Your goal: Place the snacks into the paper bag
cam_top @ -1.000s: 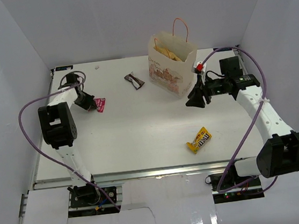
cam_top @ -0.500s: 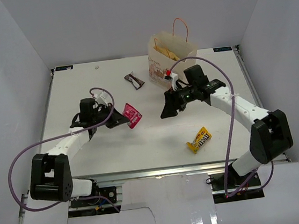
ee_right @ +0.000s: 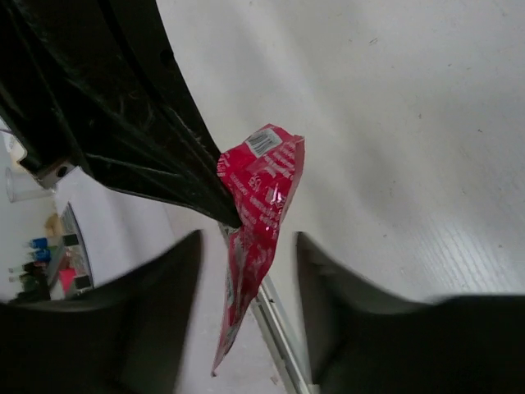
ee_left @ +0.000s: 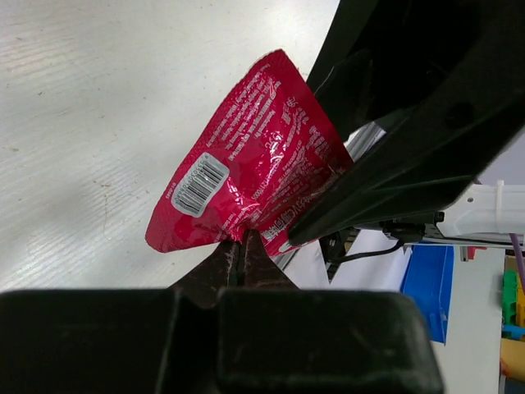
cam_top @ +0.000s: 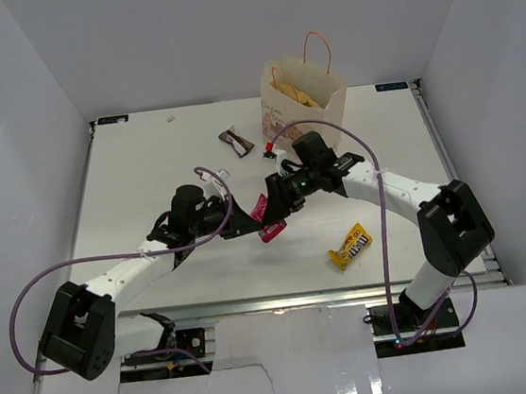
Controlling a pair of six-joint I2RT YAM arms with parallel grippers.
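Above the middle of the table my left gripper point(cam_top: 247, 223) is shut on the lower edge of a pink-red snack packet point(cam_top: 265, 219), which hangs clear of the surface. In the left wrist view the packet point(ee_left: 254, 156) stands up from the closed tips of the left gripper point(ee_left: 240, 240). My right gripper point(cam_top: 275, 211) faces it from the right and is open. In the right wrist view the packet point(ee_right: 258, 193) hangs between the right gripper's point(ee_right: 246, 246) two fingers, with a gap on each side. The cream paper bag point(cam_top: 309, 120) stands at the back with a chip bag point(cam_top: 295, 92) inside.
A yellow M&M's pouch point(cam_top: 349, 245) lies near the front right of the table. A dark brown wrapper point(cam_top: 237, 142) lies to the left of the paper bag. The bag's red cord handles point(cam_top: 319, 50) stick up above its rim.
My left arm carried the pink packet from the far left to the table's middle. My right arm swung away from the paper bag to meet it, fingers now straddling the packet.
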